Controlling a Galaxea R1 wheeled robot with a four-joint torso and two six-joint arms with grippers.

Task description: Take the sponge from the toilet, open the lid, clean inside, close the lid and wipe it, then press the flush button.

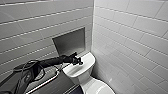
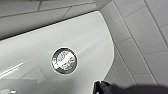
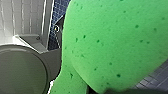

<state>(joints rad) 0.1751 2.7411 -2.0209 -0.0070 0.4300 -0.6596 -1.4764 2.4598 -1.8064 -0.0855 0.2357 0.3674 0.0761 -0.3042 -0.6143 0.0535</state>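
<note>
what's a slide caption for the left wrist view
Round chrome flush button on the white toilet tank, tiled wall beside it.

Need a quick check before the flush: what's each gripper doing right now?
Left gripper: by the flush button on the toilet tank; closed.
Right gripper: closed on the sponge.

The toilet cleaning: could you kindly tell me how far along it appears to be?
Apparently near the end. Done: the sponge looms close in the right wrist view, seemingly picked up, and the lid looks closed. In hand: the left gripper hovers over the tank, by the flush button. Left: pressing it; no contact is visible. Whether the inside was cleaned cannot be seen.
</note>
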